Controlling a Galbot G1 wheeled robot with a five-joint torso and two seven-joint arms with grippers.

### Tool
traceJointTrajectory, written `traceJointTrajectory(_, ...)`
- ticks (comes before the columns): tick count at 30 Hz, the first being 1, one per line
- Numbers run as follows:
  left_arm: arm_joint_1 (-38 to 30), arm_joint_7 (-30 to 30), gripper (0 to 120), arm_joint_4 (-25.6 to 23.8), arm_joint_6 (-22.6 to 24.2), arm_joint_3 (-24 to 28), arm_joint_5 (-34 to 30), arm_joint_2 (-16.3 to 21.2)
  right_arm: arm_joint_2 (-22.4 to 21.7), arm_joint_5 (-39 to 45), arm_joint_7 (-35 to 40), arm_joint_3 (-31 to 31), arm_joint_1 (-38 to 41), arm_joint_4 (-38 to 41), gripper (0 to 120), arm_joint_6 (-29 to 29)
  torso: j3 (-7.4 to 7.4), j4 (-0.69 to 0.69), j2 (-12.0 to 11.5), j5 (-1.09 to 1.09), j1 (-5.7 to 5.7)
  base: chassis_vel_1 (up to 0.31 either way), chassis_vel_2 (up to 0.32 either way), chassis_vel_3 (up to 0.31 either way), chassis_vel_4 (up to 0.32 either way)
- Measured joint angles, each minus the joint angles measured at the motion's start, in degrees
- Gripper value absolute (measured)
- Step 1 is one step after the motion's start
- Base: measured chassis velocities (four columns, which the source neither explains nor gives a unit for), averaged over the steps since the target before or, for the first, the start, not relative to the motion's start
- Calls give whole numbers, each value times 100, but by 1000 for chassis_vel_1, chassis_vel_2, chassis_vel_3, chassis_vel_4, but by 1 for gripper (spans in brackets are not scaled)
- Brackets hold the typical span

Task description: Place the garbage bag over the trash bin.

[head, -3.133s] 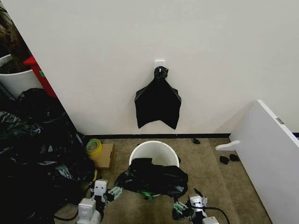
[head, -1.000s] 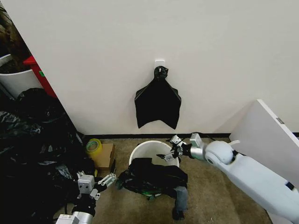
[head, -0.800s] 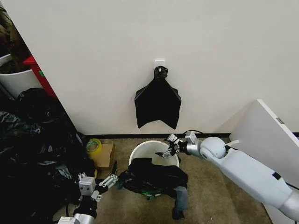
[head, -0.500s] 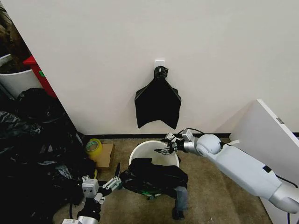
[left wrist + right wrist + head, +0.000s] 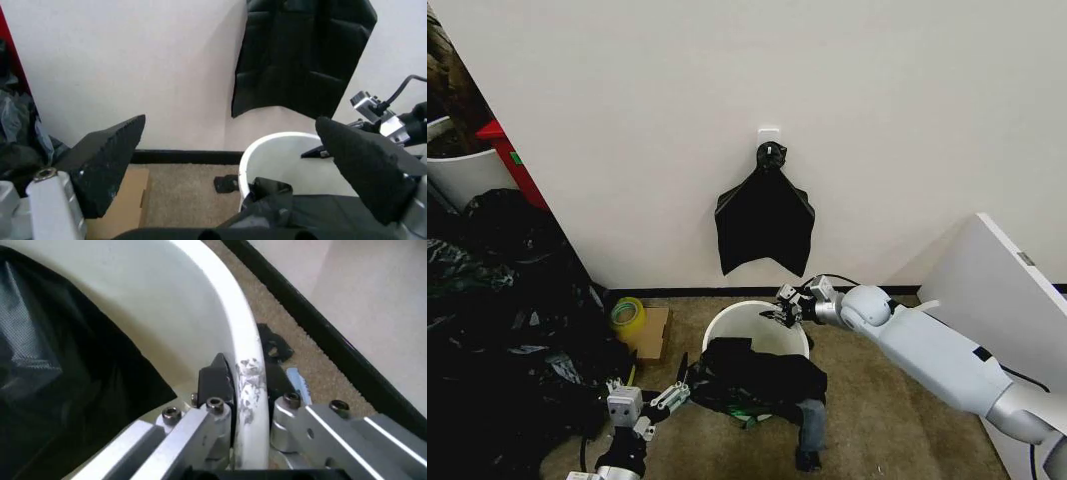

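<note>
Right gripper (image 5: 784,309) now astride trash bin (image 5: 727,324) rim

Your head view looks down from above at the carpet and wall. Your left wrist view sits low, facing the wall. Your right wrist view is pressed close to the round white plastic bucket (image 5: 250,365) rim, which all three views share.
</note>
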Motion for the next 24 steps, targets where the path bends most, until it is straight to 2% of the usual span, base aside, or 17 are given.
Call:
traceJointTrajectory(12, 37, -35, 100, -15, -10, -10, -46, -14, -93, 333, 476, 178, -240, 173, 3, -120, 1, 2, 0, 2, 0, 0, 0, 0, 0)
traceJointTrajectory(15, -10, -41, 100, -45, 1, -25, -94, 11, -187, 806, 1179, 462, -478, 470, 3, -565, 2, 3, 0, 4, 0, 0, 0, 0, 0)
traceJointTrajectory(18, -57, -66, 100, -42, 12, -24, -144, 16, -225, 1079, 1514, 667, -665, 620, 3, -806, 2, 2, 0, 1, 0, 0, 0, 0, 0)
traceJointTrajectory(24, -76, -84, 100, -61, 33, -12, -200, 38, -266, 1540, 2190, 1242, -1198, 1082, 2, -1025, 2, 1, 0, 2, 0, 0, 0, 0, 0)
